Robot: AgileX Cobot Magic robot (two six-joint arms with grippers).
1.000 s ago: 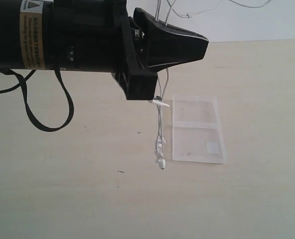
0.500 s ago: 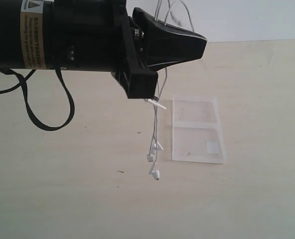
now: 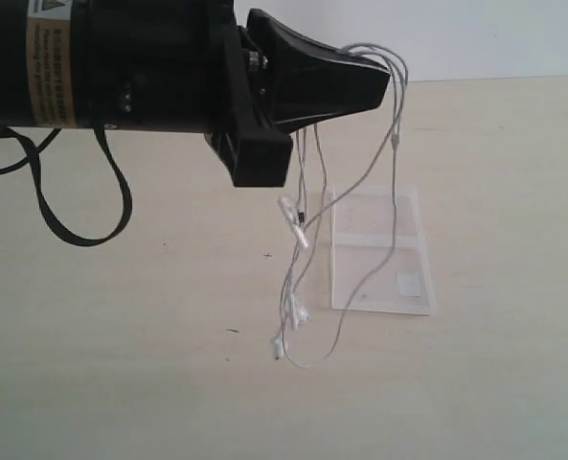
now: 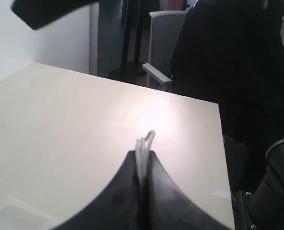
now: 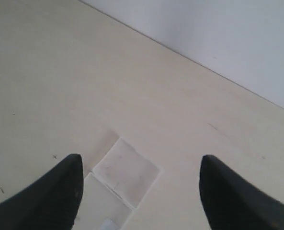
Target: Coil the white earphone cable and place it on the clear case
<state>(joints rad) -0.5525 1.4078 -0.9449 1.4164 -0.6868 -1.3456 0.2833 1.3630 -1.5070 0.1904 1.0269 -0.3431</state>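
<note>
My left gripper (image 3: pixel 379 81) is held high over the table, shut on the white earphone cable (image 3: pixel 395 172). The cable hangs from the tip in long loose loops. Its inline piece (image 3: pixel 293 220) and two earbuds (image 3: pixel 297 312) dangle just left of the clear case (image 3: pixel 374 206). The case lies flat and open on the table, with a whitish sticker (image 3: pixel 410 282) on its near panel. In the left wrist view, white strands (image 4: pixel 145 143) stick out between the closed fingers of that gripper (image 4: pixel 142 154). My right gripper (image 5: pixel 140 160) hovers open high to the right of the case (image 5: pixel 127 173), holding nothing.
A thick black robot cable (image 3: pixel 73 225) hangs in a loop under the left arm. A white wall (image 3: pixel 494 38) runs behind the table. Beyond the table's far edge (image 4: pixel 132 84) stand a grey chair (image 4: pixel 163 45) and a dark shape (image 4: pixel 232 72).
The cable that ran up out of view has dropped into long loops in front of the case. The earbuds swung lower and to the left. The left gripper shifted slightly left.
</note>
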